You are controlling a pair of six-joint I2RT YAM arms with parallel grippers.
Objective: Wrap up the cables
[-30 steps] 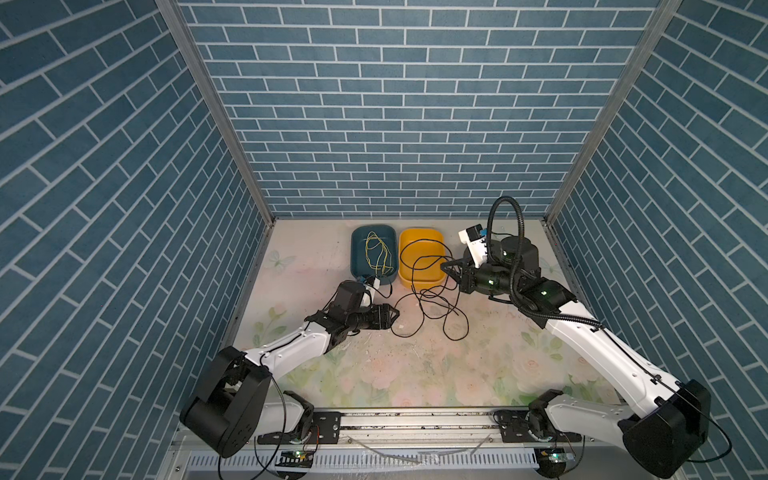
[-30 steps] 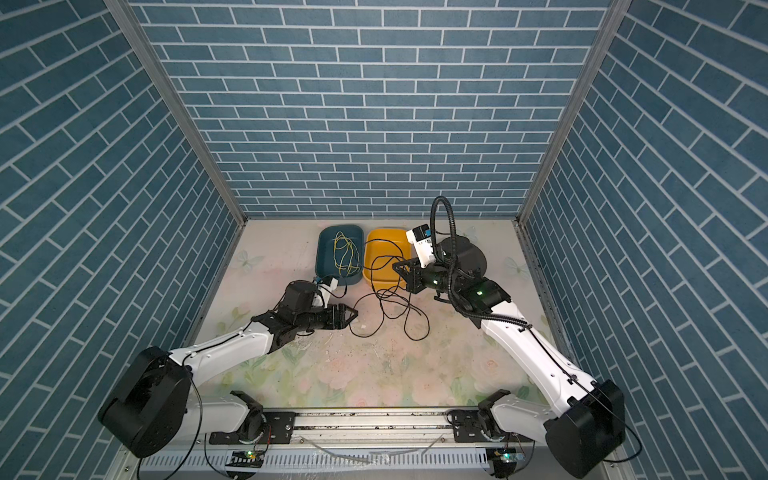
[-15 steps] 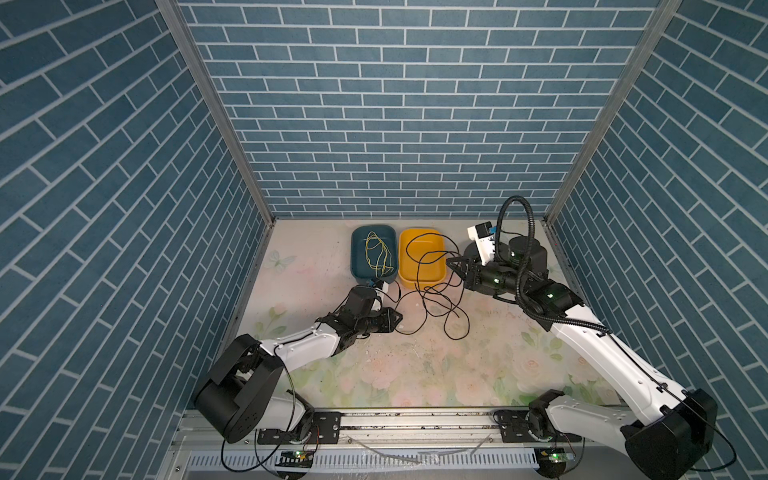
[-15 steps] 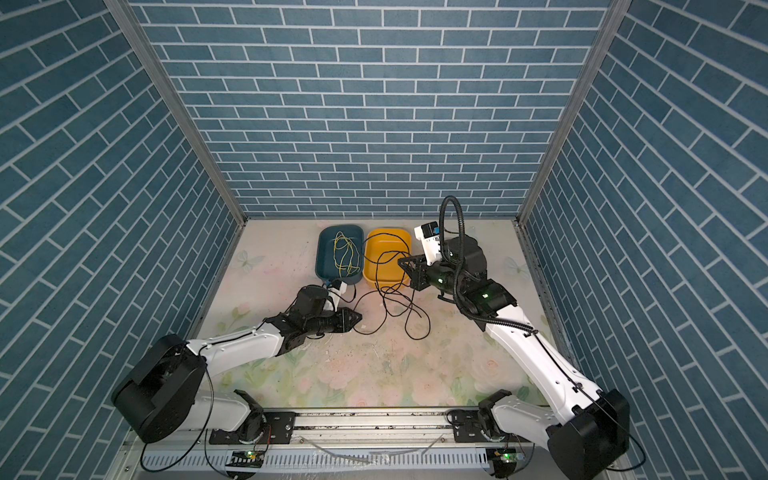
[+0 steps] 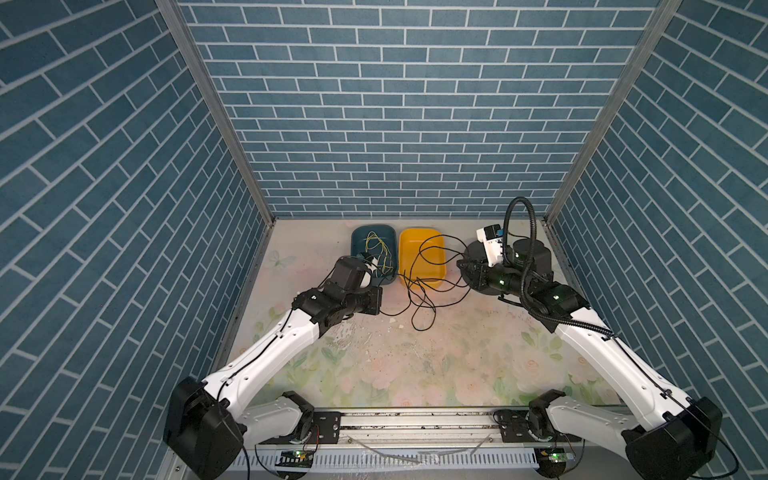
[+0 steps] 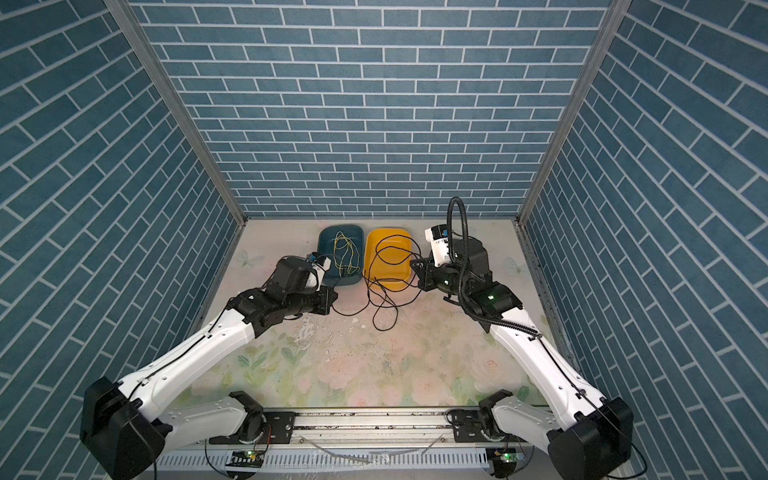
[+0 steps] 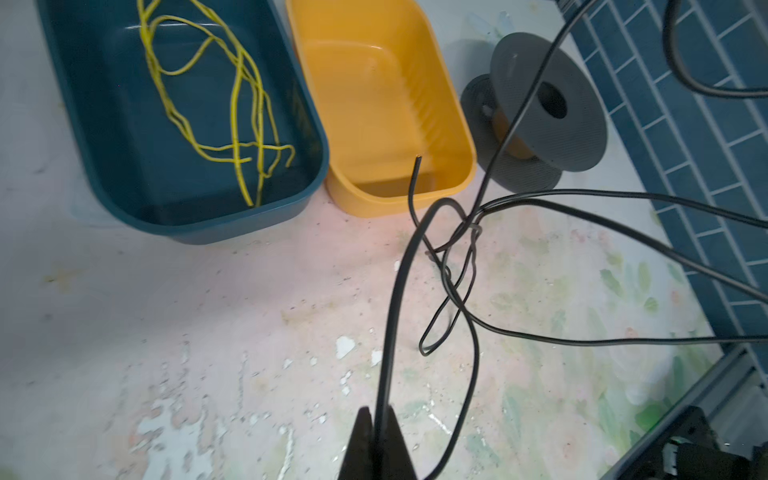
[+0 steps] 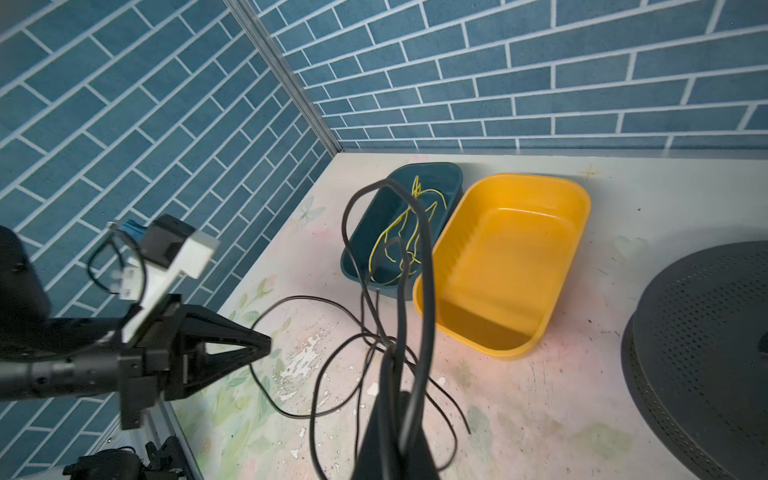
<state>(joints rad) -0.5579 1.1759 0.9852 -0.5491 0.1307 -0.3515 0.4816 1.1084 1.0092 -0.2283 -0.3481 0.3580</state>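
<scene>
Left wrist: gripper [image 7: 379, 415] tight on cable [image 7: 391, 332]

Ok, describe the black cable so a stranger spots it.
By the back wall stand a teal tub and a yellow tub. In front of them, the black cable sprawls in loops. Unlike the yellow-green wire inside the teal tub, it's black and outside.

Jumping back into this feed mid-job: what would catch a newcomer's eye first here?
A loose tangle of black cable sprawls mid-table, pinched on one side by the shut left hand and on the other by the right hand. At the back, a bright yellow tub sits beside a blue tub holding thin yellow wire. A grey spool stands near the right arm.
</scene>
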